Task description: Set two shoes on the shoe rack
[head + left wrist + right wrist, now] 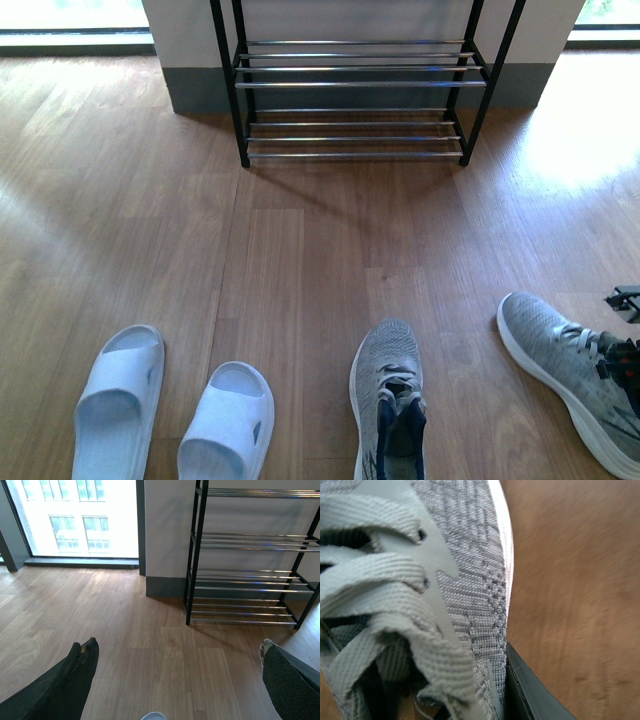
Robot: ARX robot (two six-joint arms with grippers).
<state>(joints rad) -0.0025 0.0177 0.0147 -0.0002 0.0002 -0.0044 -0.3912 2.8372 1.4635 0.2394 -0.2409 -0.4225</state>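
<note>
The shoe rack [355, 85] is standing at the far edge of the floor [300, 260], backed against a pale wall [165, 525] with a grey base strip. Its thin black frame is carrying tiers of slim, shiny rods, and every tier in sight is lying bare. The floor is showing warm brown wood planks with a fine grain. A bright window [80, 517] is glowing beside the wall.

Near the floor's closest edge, two white moulded slides [118, 400] [228, 420] are lying side by side. A grey knit sneaker [388, 390] with a dark lining is pointing towards the rack. A second grey sneaker [555, 350] is at the right gripper, angled by the right edge.

The right gripper [622, 345] is sitting over this second sneaker's laced part. Its wrist view is showing ribbed flat laces [380, 575], woven mesh and a white sole rim [505, 530], with one dark finger [530, 690] lying against the shoe's side. Whether it is clamping, I cannot tell.

The left gripper [177, 647] is hanging released above the floor, its padded black fingers [75, 680] spread wide and holding nothing.
</note>
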